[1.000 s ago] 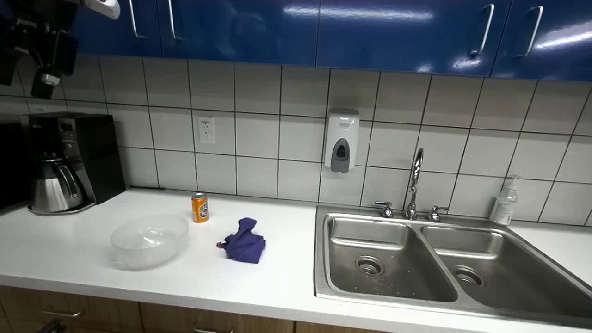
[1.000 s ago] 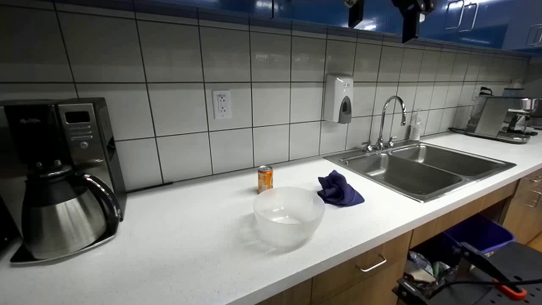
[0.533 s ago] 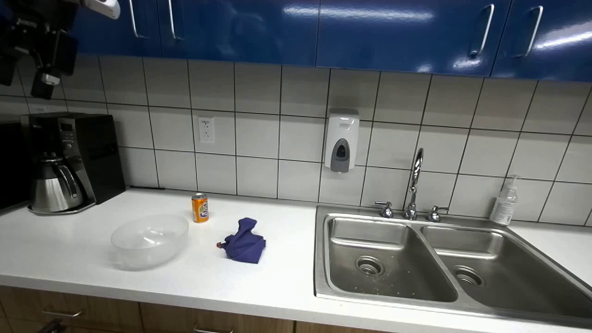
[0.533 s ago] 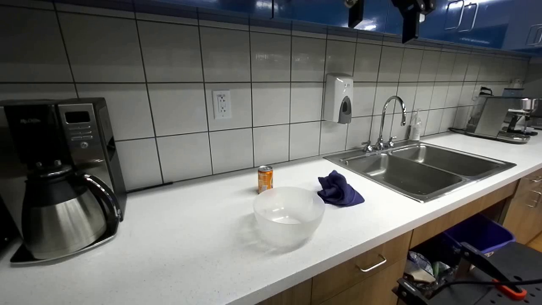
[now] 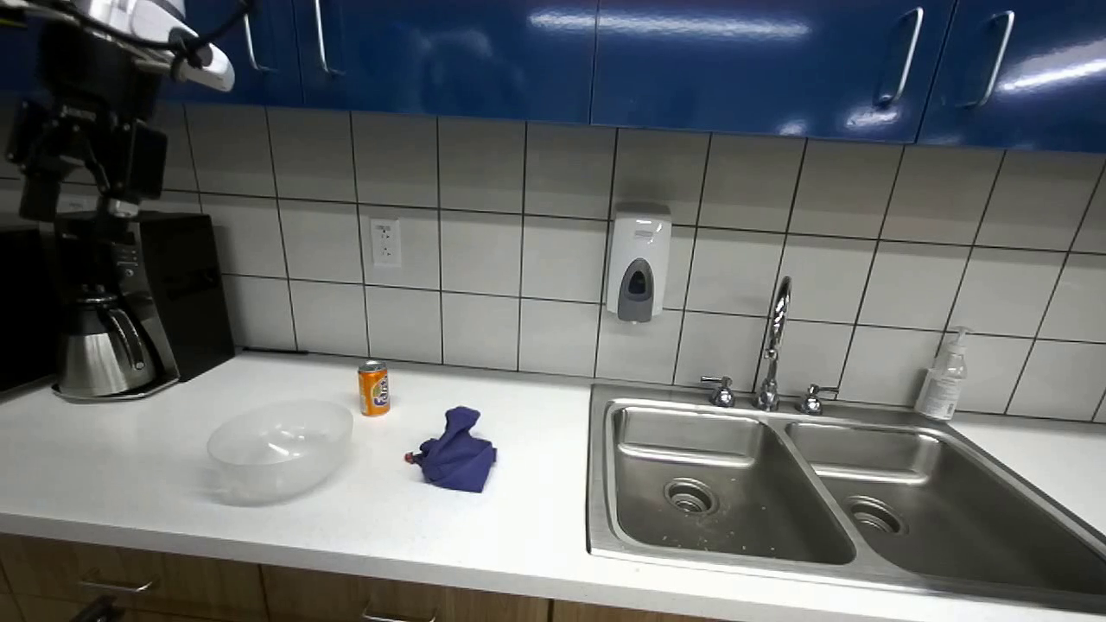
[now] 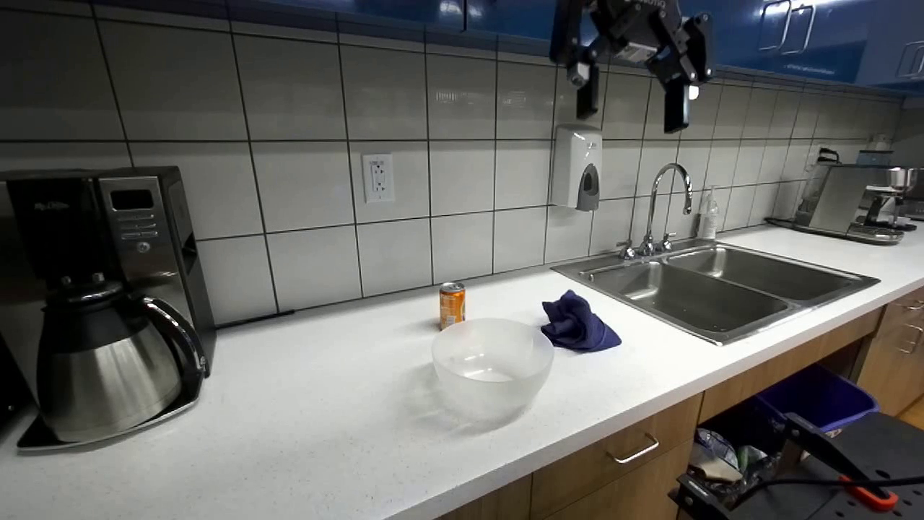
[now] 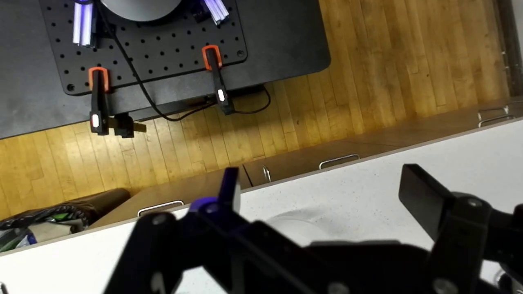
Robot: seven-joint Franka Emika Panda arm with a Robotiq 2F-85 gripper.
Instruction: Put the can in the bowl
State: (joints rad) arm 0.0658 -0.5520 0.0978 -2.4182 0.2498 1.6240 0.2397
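The small orange can (image 5: pixel 374 389) stands upright on the white counter near the tiled wall; it also shows in an exterior view (image 6: pixel 452 306). The clear, frosted bowl (image 5: pixel 278 453) stands beside it, nearer the counter's front edge, and appears empty; it also shows in an exterior view (image 6: pixel 493 375). My gripper (image 6: pixel 632 121) is open and empty, high above the counter, fingers pointing down. It also shows at the upper left of an exterior view (image 5: pixel 73 212). In the wrist view, the open fingers (image 7: pixel 320 175) frame part of the bowl (image 7: pixel 296 229); the can is hidden there.
A purple cloth (image 5: pixel 458 453) lies on the counter between can and sink (image 5: pixel 596 484). A coffee maker (image 6: pixel 123 303) stands at the counter's far end. A soap dispenser (image 6: pixel 577 167) hangs on the wall. Blue cabinets (image 5: pixel 449 52) overhang the counter.
My gripper has come down, with more of it in sight in both exterior views. It stays open. The can, bowl and cloth have not moved.
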